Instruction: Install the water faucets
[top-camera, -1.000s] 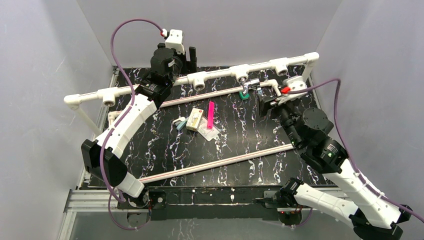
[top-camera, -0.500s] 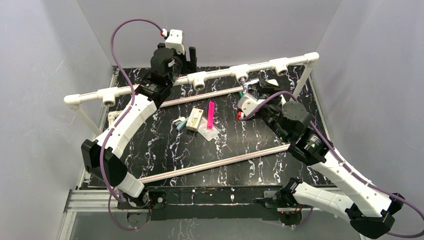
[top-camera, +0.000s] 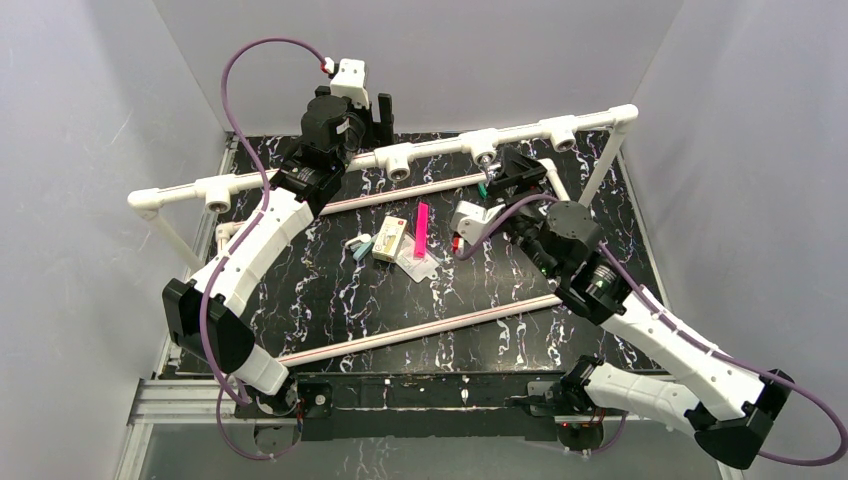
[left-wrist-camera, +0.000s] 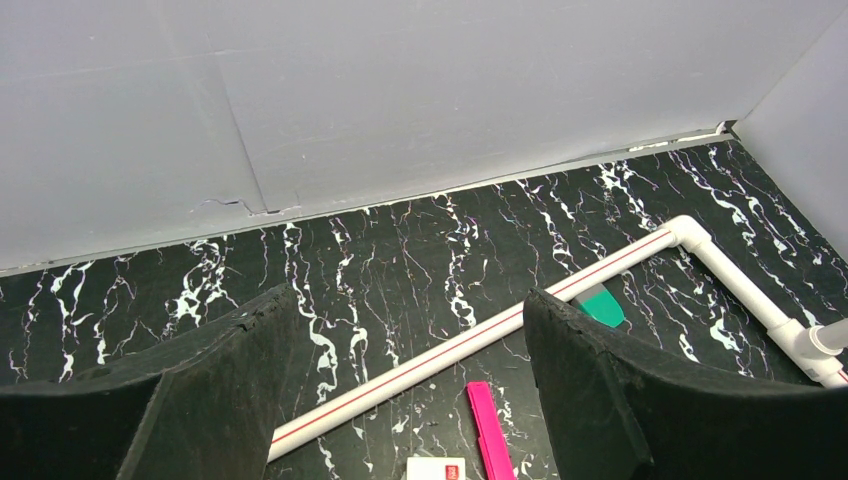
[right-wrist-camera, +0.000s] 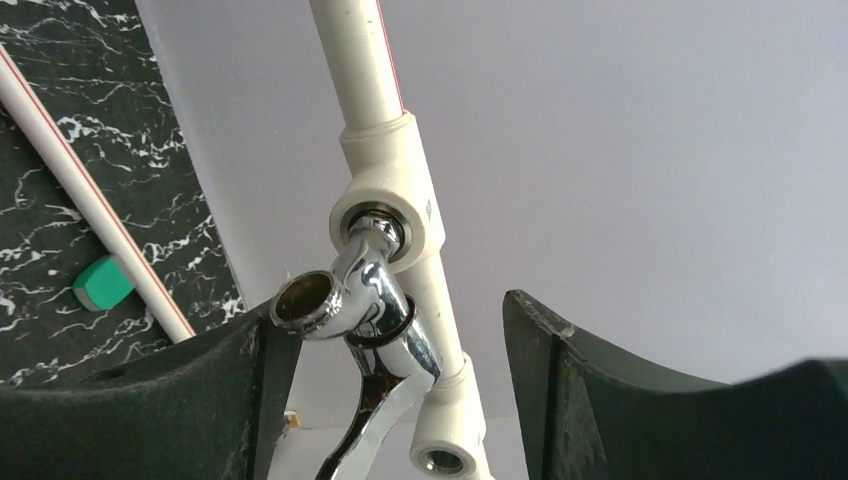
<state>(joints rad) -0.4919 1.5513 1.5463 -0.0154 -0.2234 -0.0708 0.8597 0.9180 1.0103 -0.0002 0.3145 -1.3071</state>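
Right gripper (right-wrist-camera: 392, 310) stood spread astride the chrome faucet (right-wrist-camera: 372, 275) seated in the white tee socket (right-wrist-camera: 388, 195), probably placed to twist it home; left gripper (left-wrist-camera: 408, 298) hung spread, empty.

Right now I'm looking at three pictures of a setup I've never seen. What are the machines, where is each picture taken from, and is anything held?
Two white-and-black robot arms stand at a black marbled table. One picture looks down from above; the other two come from wrist cameras. On the table stands a white plastic pipe frame, with a pink strip and small cream box lying loose. The left tool hangs open, empty. The right tool is open around a shiny metal faucet seated in a white pipe socket, gripping nothing.
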